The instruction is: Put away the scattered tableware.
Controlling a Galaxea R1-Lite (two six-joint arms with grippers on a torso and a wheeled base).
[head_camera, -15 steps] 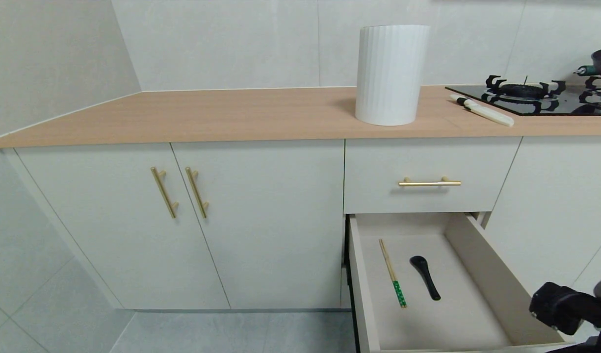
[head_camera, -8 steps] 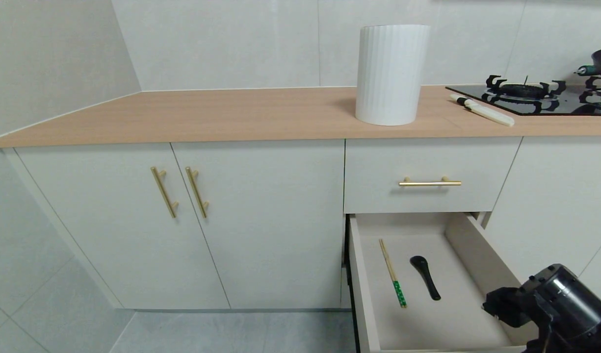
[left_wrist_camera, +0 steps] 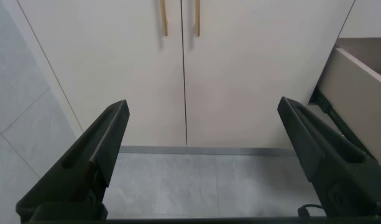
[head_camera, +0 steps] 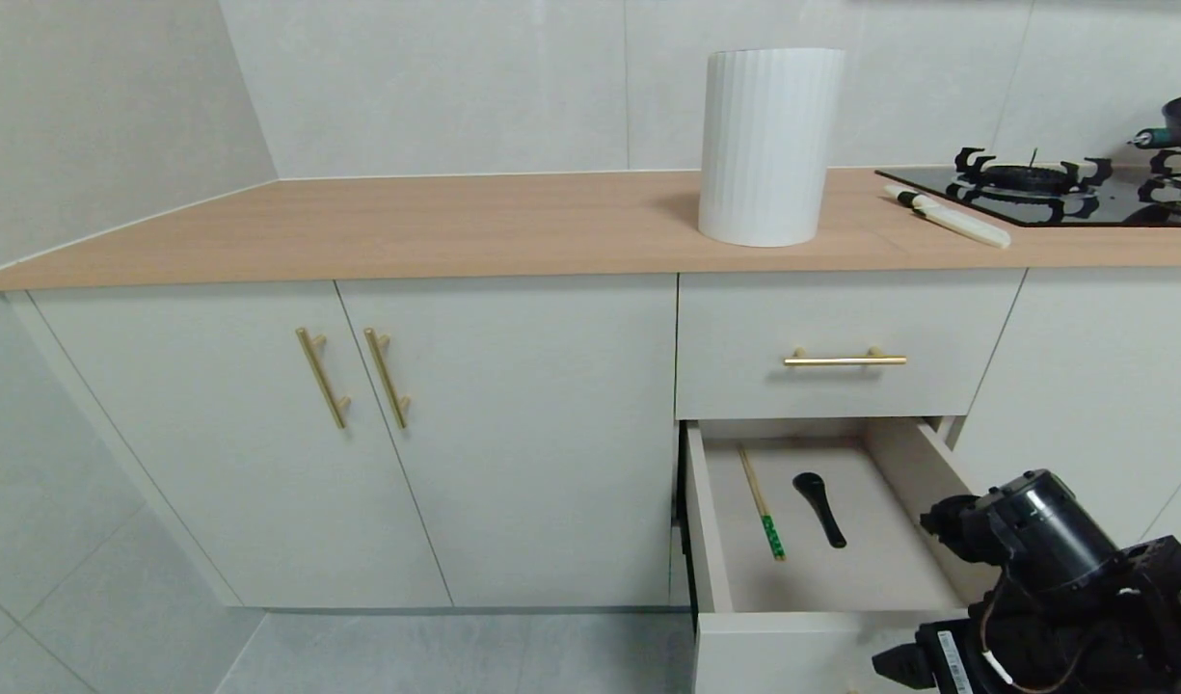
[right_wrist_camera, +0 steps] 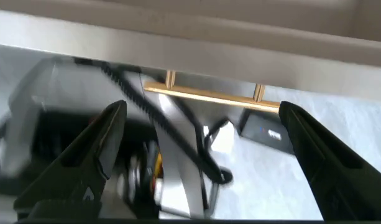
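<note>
- Chopsticks (head_camera: pixel 761 501) and a black spoon (head_camera: pixel 819 509) lie side by side but apart in the lower drawer (head_camera: pixel 704 525), at the lower centre-right of the head view. The drawer stands part-way out beneath the closed upper drawer (head_camera: pixel 841 318).
- Both pieces lie along the drawer's depth. I judge that this keeps them from catching as it slides.
- At the lower right corner of the frame, the right arm (head_camera: pixel 1043 545) sits just beside the drawer's front corner. It is probably placed there to push the front panel home.
- On the worktop (head_camera: pixel 407 226), at the upper right, a white knife (head_camera: pixel 949 218) lies between the ribbed white canister (head_camera: pixel 768 145) and the hob (head_camera: pixel 1043 198). It is not yet stowed, so the task looks unfinished.
- In the left wrist view, the left gripper (left_wrist_camera: pixel 201 106) is released, with its fingers wide apart and nothing between them.
- It faces the double cabinet doors (left_wrist_camera: pixel 252 68) and the tiled floor (left_wrist_camera: pixel 196 180), well away from the tableware. I take it to be held out of the drawer's path.
- In the right wrist view, the right gripper (right_wrist_camera: pixel 201 109) is likewise spread and empty.
- A gold bar handle (right_wrist_camera: pixel 212 94) lies beyond the gap between its fingers, untouched.
- The scene is blurred, but I judge this to be the lower drawer's own handle. The wide stance suits either pressing the front or taking the bar.
</note>
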